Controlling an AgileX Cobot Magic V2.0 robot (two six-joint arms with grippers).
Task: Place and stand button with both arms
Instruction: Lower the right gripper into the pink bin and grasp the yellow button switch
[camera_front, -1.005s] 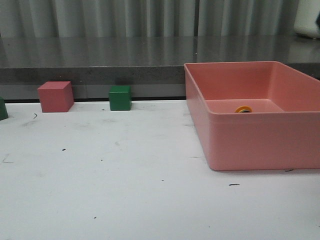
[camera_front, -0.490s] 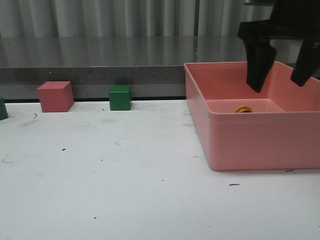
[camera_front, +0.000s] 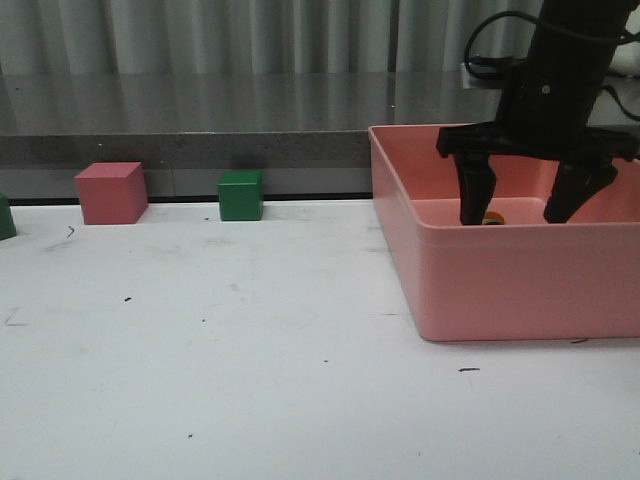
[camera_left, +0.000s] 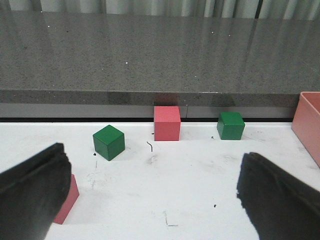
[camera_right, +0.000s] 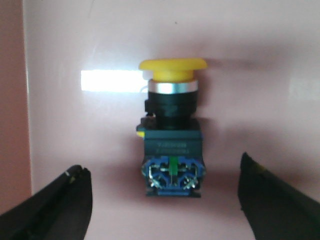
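Fingers of my right gripper (camera_right: 167, 200) stand spread wide inside the pink bin (camera_front: 500, 285), gripping nothing. Between them, untouched, the button (camera_right: 171, 129) lies on its side on the bin floor, yellow cap pointing away. My left gripper (camera_left: 155, 192) gapes empty above the table (camera_front: 220, 350).

Bare bin (camera_front: 500, 290) floor flanks the button (camera_right: 171, 140); the wall seems near one side.
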